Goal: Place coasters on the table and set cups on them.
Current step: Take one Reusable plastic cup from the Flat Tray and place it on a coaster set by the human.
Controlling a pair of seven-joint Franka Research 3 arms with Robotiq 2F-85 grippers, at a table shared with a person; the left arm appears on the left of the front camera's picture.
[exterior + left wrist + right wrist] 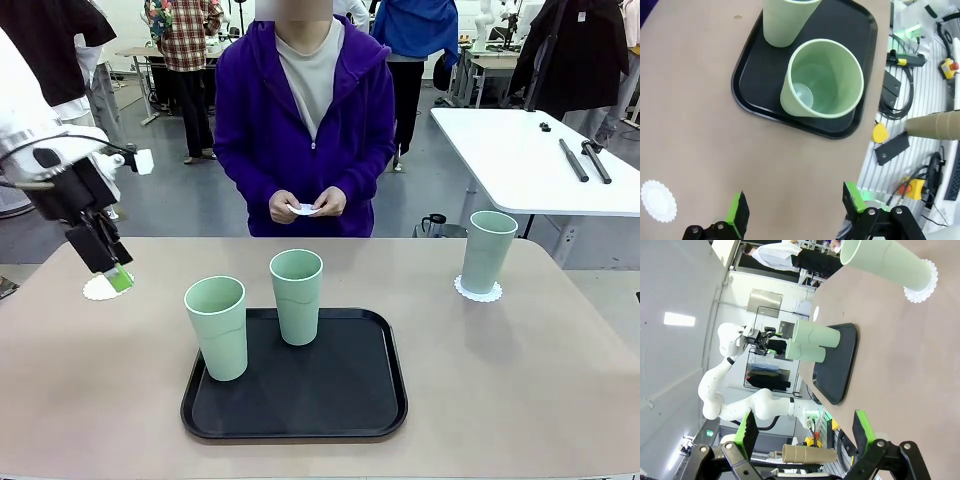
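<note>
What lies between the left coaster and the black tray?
Just bare table separates the left coaster from the black tray, clear in the front view.

no legible text, no labels, no brands, no numbers, no signs except a small green exit sign

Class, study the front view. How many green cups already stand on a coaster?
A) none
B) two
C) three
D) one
D: the right-hand cup sits on a coaster, while the left cup and the middle cup stand on the black tray.
</note>
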